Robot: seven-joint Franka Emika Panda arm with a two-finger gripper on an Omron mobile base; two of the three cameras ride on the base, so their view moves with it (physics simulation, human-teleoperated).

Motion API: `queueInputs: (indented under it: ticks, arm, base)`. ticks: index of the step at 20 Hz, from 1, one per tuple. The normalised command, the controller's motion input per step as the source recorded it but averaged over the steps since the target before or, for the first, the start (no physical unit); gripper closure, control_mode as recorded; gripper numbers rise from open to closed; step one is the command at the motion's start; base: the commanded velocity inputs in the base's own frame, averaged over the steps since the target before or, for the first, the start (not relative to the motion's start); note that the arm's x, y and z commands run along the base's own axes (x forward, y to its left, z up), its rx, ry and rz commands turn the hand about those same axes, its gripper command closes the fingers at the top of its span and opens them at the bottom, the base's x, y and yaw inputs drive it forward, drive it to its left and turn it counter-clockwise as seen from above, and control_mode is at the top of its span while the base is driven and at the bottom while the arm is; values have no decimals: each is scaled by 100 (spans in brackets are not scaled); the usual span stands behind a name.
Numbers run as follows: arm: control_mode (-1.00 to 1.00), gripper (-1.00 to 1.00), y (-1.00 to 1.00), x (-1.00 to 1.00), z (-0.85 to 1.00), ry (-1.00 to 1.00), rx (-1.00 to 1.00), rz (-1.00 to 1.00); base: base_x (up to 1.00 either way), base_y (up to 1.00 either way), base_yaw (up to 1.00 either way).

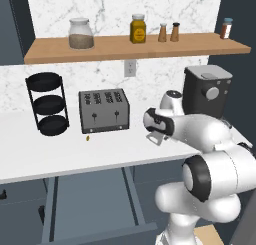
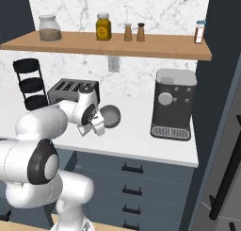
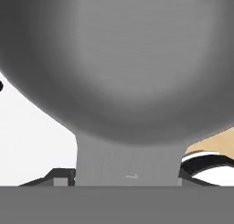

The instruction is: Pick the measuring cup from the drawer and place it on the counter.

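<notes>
Gripper (image 2: 98,124) pinching the measuring cup (image 2: 110,116) by its handle, raised over the counter (image 2: 141,136).

Seen close in the hand view as a grey round bowl (image 3: 119,63) with the flat handle running down between the dark fingertips (image 3: 59,177). Held just above the counter's front part, between the toaster (image 1: 104,110) and the coffee machine (image 2: 173,104). Below the front edge, the drawer (image 1: 90,204) pulled out, blue-grey inside showing.

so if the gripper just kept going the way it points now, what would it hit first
The gripper is shut on the cup by its handle, so the cup leads. It points roughly right along the counter, toward the coffee machine. That looks like the first thing met, though depth is unclear.
</notes>
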Motion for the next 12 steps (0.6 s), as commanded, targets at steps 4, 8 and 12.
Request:
queueInputs:
  ticks: [4,8,12]
  arm:
    - [-100,100,-21,61,-31,1,1,3]
    - [-100,100,-2,35,-34,1,0,1]
    - [-100,100,0,26,-42,5,0,0]
  base:
    - [0,0,0]
    - [0,0,0]
    - [0,0,0]
